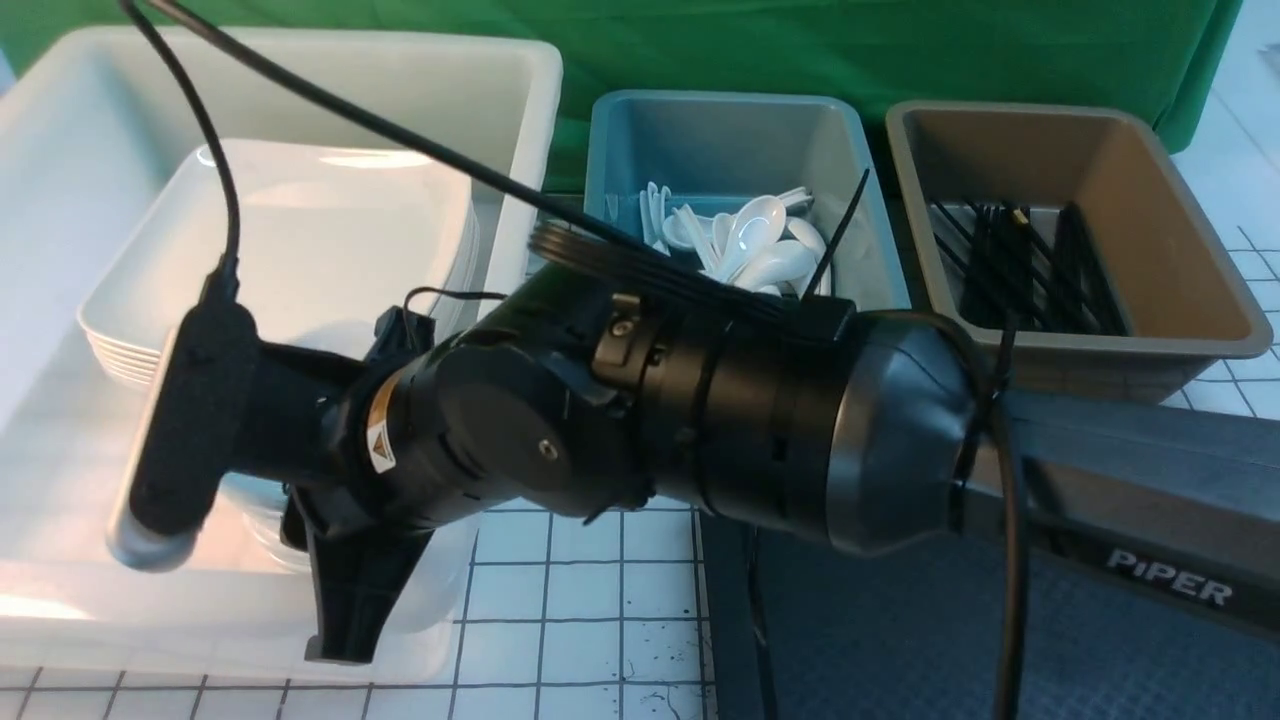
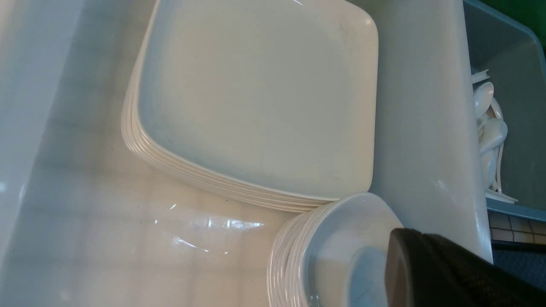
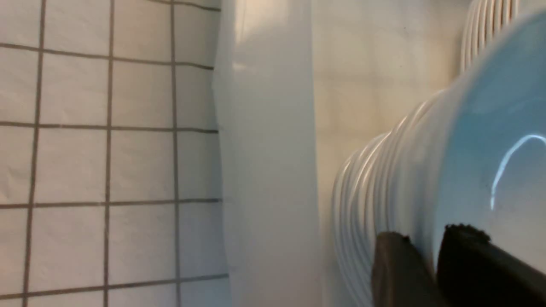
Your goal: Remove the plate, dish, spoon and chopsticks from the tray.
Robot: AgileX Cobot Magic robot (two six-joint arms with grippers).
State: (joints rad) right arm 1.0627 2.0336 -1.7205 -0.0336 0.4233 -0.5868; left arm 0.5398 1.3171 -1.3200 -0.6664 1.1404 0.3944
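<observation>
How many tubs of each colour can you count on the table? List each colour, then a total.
White tub: 1
Blue tub: 1
Brown tub: 1
Total: 3

plate stack: glossy wht, smooth
dish stack: same gloss, glare streaks
spoons: glossy wht
white tub: translucent plastic, shiny
blue tub, brown tub: matt plastic
tray: blk plastic, fine-grained texture
table: wht, matt, grid-lined
backdrop: green cloth
</observation>
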